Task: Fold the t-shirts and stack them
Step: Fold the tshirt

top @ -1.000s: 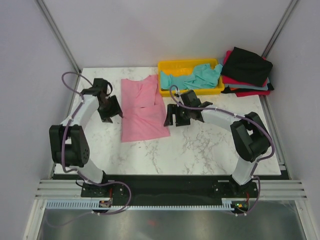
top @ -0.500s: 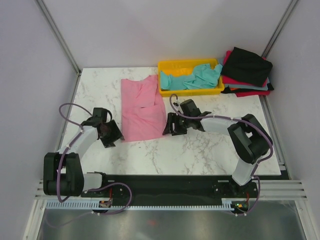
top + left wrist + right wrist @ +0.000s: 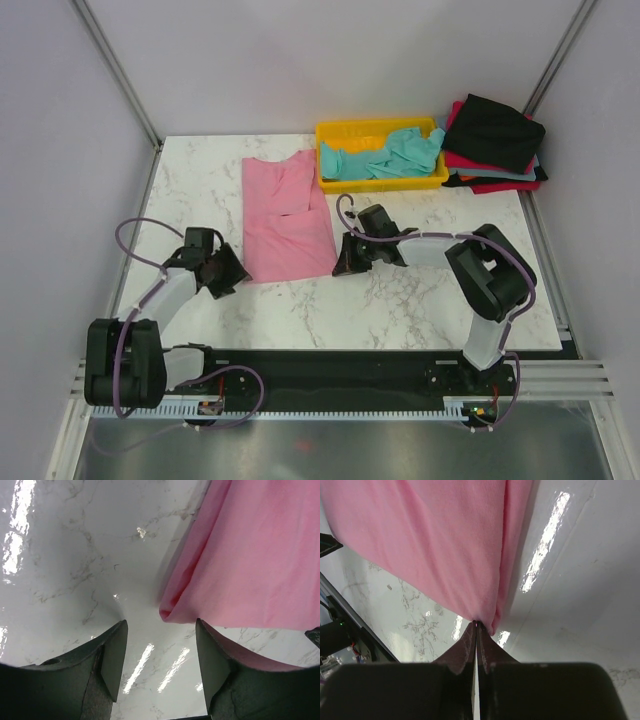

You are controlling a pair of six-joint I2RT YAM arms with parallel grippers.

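Note:
The pink t-shirt [image 3: 285,215] lies flat on the table, partly folded. My right gripper [image 3: 341,267] sits low at its near right corner, shut on the hem of the pink t-shirt [image 3: 435,540]; in the right wrist view the right gripper [image 3: 476,625] pinches the cloth at the fingertips. My left gripper [image 3: 234,272] is at the near left corner. In the left wrist view the left gripper [image 3: 161,622] is open, and the folded corner of the pink t-shirt [image 3: 250,555] lies just ahead of its fingers. A teal t-shirt [image 3: 395,155] lies crumpled in the tray.
The yellow tray [image 3: 372,126] stands at the back, right of the pink shirt. A black t-shirt [image 3: 495,130] lies on top of a red one [image 3: 500,186] in a pile at the back right corner. White marble table [image 3: 420,300].
My right gripper came down to the pink shirt's near right corner and shut on it. My left arm swung down and nearer, to the shirt's near left corner, still open.

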